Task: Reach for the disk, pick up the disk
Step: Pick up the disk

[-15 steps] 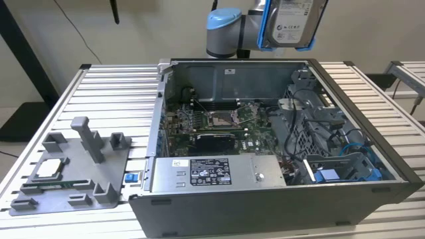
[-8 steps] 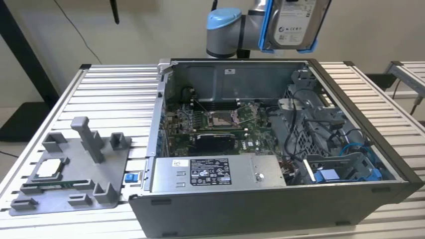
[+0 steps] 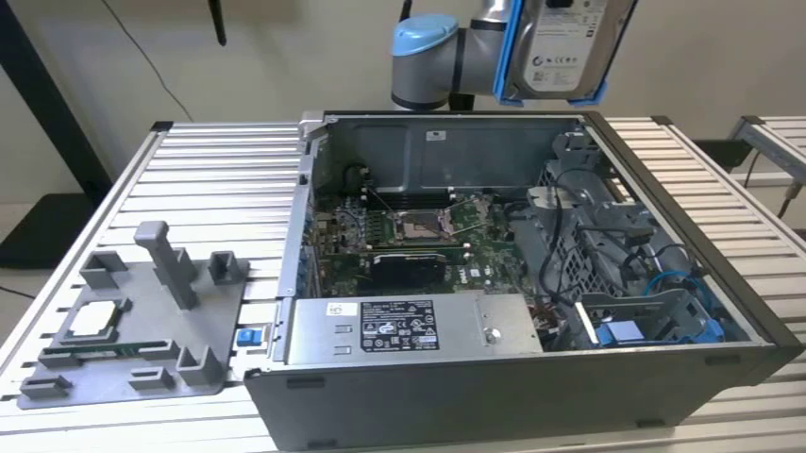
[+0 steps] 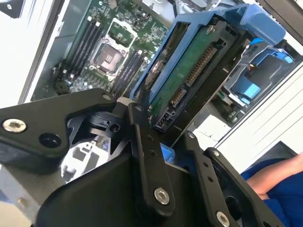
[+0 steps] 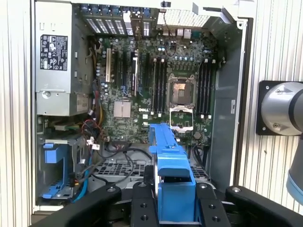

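Note:
The disk hangs high above the back wall of the open computer case, its white label facing the exterior view and its blue bracket along both edges. In both wrist views my gripper is shut on the disk, black fingers pressed on either side of the blue bracket. The disk's green circuit board and connectors face the second wrist camera. The disk is well clear of the case below it.
Inside the case lie the motherboard, a grey power supply box and a blue drive bay. A grey fixture plate holding a small chip sits at the exterior view's left. A person's blue sleeve shows beside the table.

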Available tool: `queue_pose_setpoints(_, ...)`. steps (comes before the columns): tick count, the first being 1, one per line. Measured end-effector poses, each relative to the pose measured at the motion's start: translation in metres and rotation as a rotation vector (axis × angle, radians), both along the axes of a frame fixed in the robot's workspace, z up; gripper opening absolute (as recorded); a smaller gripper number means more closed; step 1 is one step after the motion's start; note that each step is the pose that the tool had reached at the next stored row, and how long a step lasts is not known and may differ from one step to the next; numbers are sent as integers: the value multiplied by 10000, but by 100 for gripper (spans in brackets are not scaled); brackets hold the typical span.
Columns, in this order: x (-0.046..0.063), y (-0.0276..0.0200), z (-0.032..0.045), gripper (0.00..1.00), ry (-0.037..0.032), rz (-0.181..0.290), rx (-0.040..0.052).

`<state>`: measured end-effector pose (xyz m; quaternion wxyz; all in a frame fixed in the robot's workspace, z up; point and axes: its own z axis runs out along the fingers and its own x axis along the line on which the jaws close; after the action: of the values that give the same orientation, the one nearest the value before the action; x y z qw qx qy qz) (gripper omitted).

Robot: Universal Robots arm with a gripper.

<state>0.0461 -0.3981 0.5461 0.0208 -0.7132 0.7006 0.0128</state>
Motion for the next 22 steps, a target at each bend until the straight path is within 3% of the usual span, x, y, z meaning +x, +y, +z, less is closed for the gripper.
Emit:
queue_pose_setpoints(10, 0, -120, 0, 0, 4, -25, 0)
queue_pose_setpoints(22, 0, -339, -1, 0, 4, -64, -1)
